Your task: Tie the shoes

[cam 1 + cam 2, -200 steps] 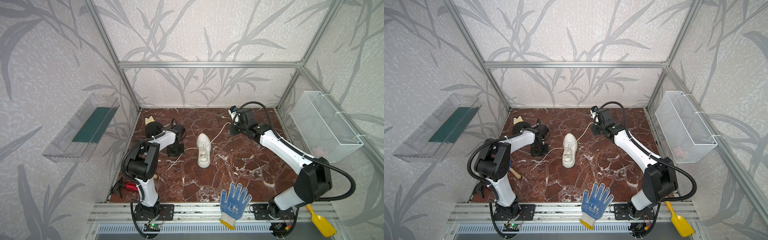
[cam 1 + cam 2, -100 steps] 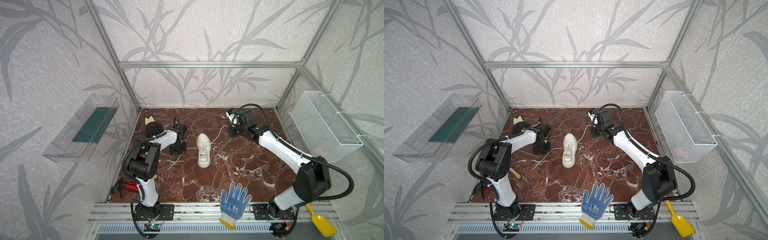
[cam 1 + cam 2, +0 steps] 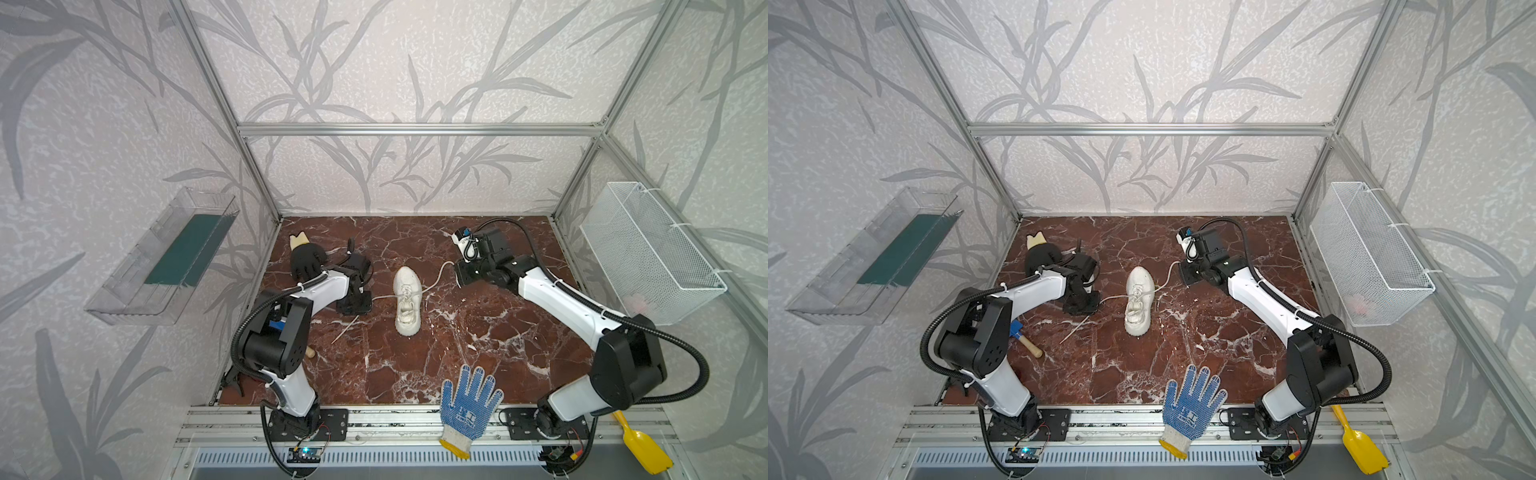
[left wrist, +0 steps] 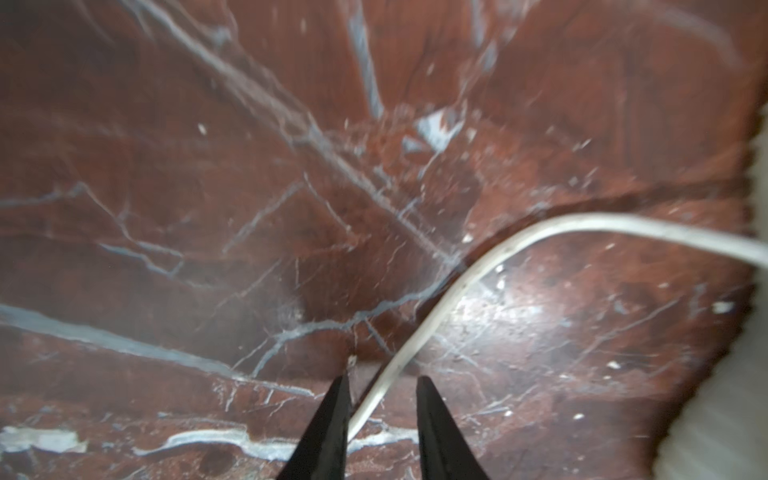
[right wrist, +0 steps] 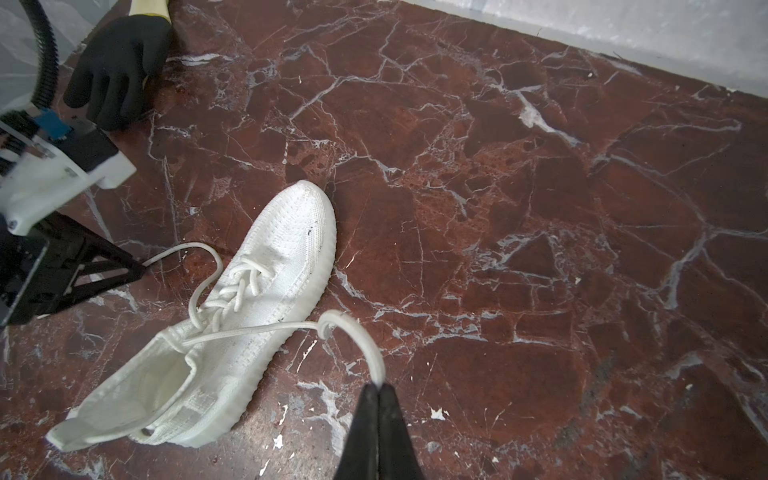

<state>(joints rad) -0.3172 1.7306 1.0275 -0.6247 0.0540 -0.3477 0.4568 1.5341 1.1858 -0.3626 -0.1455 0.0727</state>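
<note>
The shoe stands on its sole in the middle of the worktop, toe toward the back wall, between the two arms. The right pincer is pressed together, pinching the right lace, which curls up from the shoe. The left pincer is spread low over the worktop, and the left lace runs between its tips unpinched

A black glove lies on the marble counter near the left fingers, toward the back wall. A blue-dotted glove overhangs the counter's front edge, well apart from the right fingers. A wire basket hangs on the side wall beyond them.
</note>
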